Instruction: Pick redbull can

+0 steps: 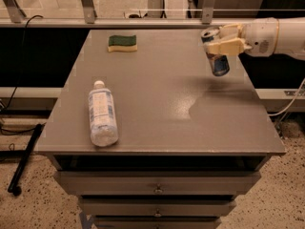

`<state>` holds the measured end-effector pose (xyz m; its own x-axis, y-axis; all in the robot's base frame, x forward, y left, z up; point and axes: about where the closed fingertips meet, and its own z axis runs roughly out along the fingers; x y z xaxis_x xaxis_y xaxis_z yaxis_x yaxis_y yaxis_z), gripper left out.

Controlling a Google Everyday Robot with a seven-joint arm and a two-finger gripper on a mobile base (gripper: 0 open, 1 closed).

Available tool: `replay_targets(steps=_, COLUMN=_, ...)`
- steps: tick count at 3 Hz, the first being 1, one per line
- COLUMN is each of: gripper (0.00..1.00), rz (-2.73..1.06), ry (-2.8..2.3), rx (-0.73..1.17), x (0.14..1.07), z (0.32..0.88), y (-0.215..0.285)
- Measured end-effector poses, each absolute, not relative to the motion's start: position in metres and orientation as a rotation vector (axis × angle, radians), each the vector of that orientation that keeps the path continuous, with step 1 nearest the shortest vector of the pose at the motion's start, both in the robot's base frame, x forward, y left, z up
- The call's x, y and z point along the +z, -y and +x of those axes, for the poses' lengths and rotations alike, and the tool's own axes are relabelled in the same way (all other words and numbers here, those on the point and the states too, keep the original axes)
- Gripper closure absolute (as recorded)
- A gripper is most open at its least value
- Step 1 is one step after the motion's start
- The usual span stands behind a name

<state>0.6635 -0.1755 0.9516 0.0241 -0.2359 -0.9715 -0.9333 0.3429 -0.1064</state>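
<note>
The redbull can (218, 61), blue and silver with a silver top, is held in the air over the table's far right part, nearly upright with a slight tilt. My gripper (220, 43) reaches in from the right on a white arm and is shut on the can's upper half, cream fingers (228, 46) on either side of it. The can's lower end hangs clear of the table top (157, 89).
A clear plastic water bottle (102, 114) with a white cap lies on its side at the front left. A yellow-green sponge (122, 43) sits at the far edge. Drawers (157, 187) are below the front edge. A railing runs behind the table.
</note>
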Motion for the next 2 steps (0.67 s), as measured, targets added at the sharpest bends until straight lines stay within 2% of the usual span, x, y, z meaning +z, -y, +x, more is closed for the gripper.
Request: replay_targets(steps=2, gripper=1.00, rz=-1.042, ry=-1.349, rx=0.915, x=0.9446, z=0.6581, y=0.1804)
